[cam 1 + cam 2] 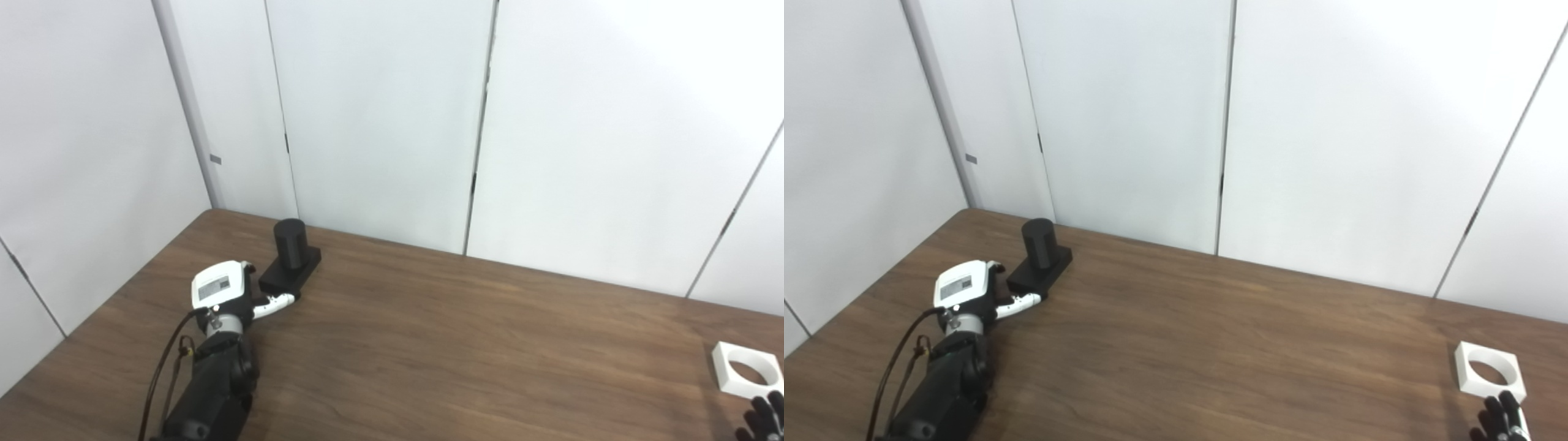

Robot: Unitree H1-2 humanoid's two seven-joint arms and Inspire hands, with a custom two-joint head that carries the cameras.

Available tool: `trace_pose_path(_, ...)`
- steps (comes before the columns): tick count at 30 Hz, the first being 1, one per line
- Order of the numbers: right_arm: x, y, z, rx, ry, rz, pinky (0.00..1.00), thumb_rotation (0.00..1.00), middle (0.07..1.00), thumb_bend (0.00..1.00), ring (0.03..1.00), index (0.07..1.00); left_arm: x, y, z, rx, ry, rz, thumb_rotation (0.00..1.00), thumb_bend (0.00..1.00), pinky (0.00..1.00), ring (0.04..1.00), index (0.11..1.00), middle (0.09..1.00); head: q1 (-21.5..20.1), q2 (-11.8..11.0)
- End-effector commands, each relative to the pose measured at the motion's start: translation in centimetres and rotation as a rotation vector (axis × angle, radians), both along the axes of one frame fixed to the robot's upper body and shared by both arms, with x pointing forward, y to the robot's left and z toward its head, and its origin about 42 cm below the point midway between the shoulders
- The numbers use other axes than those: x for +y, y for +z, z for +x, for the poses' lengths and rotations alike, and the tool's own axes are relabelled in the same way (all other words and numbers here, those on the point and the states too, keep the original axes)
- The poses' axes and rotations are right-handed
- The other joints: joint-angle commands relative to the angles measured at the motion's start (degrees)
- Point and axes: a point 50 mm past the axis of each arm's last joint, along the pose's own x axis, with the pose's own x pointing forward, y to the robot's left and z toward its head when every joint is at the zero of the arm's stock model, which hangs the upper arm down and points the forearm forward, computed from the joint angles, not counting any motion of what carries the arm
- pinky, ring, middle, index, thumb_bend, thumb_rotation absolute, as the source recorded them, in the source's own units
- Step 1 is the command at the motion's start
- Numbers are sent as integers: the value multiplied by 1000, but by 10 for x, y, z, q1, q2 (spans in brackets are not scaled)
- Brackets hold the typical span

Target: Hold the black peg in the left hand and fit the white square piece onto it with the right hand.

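Across the whole lower part of both views we see a brown wood-grain table [429,343], w/ white wall panels [380,110] behind it. At the left, our left arm [208,386] comes up from the bottom edge, dark forearm w/ a cable looped beside it. Its left hand [229,294] sits low at the table, white back plate up; the thumb sticks out to the right, tip just at the near corner of the peg's base. The other fingers are hidden behind the hand, so we can't tell if they touch the base, but it isn't lifted & we see no closed hold on it. The black peg [290,244] stands upright on its flat black base, near the far left part of the table, close to the wall. Far right, well apart from the peg, the white square piece [1488,369] lies flat on the table, round hole up. Just below it, our right hand [1500,419] shows only as dark fingertips at the bottom corner, near the piece, not on it; most of it's out of frame, so wide or closed we can't tell.
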Motion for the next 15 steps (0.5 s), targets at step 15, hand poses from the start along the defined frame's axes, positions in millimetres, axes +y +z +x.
trace_pose_path(15,13,-30,-24,109,-28,38,1000,1000,977,723,1000,963,-6,34,25,-117,-5,29,774,902,919,917,799,895,-2,2)
